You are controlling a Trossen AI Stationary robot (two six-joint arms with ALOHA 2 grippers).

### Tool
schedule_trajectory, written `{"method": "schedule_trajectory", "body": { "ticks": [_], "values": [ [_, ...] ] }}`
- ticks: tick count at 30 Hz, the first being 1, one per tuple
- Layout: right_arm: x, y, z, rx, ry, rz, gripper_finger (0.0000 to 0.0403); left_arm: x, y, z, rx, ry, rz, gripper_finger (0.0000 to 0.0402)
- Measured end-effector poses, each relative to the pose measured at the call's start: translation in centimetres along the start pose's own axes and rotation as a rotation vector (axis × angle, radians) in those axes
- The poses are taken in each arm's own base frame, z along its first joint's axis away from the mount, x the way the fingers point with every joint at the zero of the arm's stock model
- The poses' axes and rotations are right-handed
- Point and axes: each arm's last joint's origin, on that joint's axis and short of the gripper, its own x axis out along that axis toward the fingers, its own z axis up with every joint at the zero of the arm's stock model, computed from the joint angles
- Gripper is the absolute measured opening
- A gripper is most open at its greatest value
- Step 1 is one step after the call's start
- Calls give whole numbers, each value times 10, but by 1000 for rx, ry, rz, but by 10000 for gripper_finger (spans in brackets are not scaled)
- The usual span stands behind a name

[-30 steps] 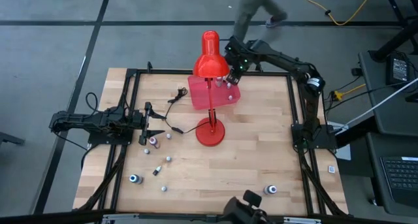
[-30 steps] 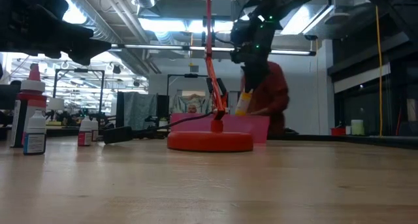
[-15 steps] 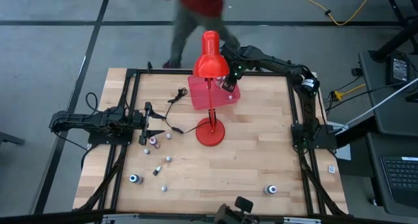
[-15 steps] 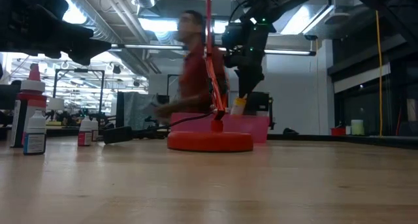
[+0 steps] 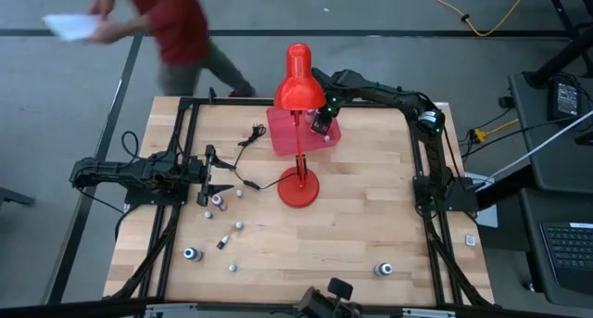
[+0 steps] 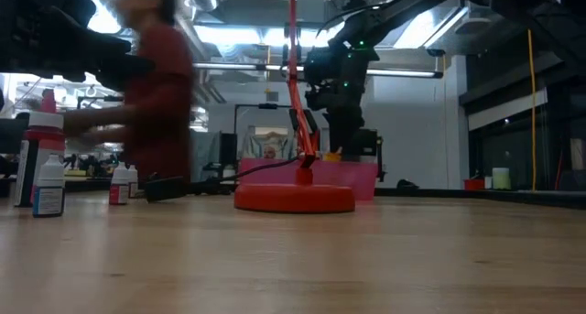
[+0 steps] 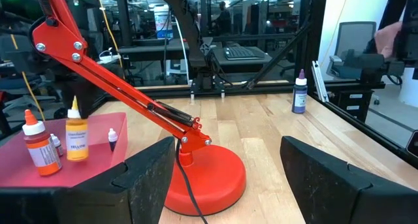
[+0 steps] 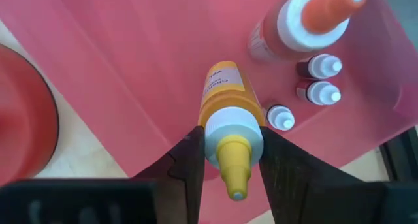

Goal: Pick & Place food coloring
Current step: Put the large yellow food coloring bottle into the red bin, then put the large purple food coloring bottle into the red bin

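1. We find the right gripper point(image 8: 230, 160) over the pink tray point(image 5: 283, 133) at the far side of the table point(image 5: 361, 216), its fingers closed on a yellow bottle point(image 8: 225, 100) at the white cap.
2. In the right wrist view, the yellow bottle stands upright over the tray floor; we cannot tell whether its base touches the tray.
3. In the tray beside it we note an orange bottle point(image 8: 294, 28) and three small bottles with pale caps point(image 8: 313, 90), standing close together.
4. The left gripper point(image 5: 218, 181) waits raised at the left side of the table, fingers spread wide and holding nothing.
5. More food coloring bottles remain on the bare table: two just beside the left gripper point(image 5: 219, 201), several scattered toward the near edge point(image 5: 191, 254), and one at the near right point(image 5: 383, 269).
6. A red desk lamp point(image 5: 298, 184) stands at mid-table, its head over the tray.
7. A person in a red top point(image 5: 176, 26) is beyond the far left corner of the table.
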Motion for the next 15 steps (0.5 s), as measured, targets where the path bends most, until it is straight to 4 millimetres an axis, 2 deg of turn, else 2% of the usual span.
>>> {"method": "schedule_trajectory", "body": {
  "ticks": [8, 15],
  "values": [
    [0, 0, 1, -4, -10, -3, 161, 0, 0, 0, 0, 0, 0, 272],
    [0, 0, 1, -5, -10, -4, 167, 0, 0, 0, 0, 0, 0, 272]
  ]
}}
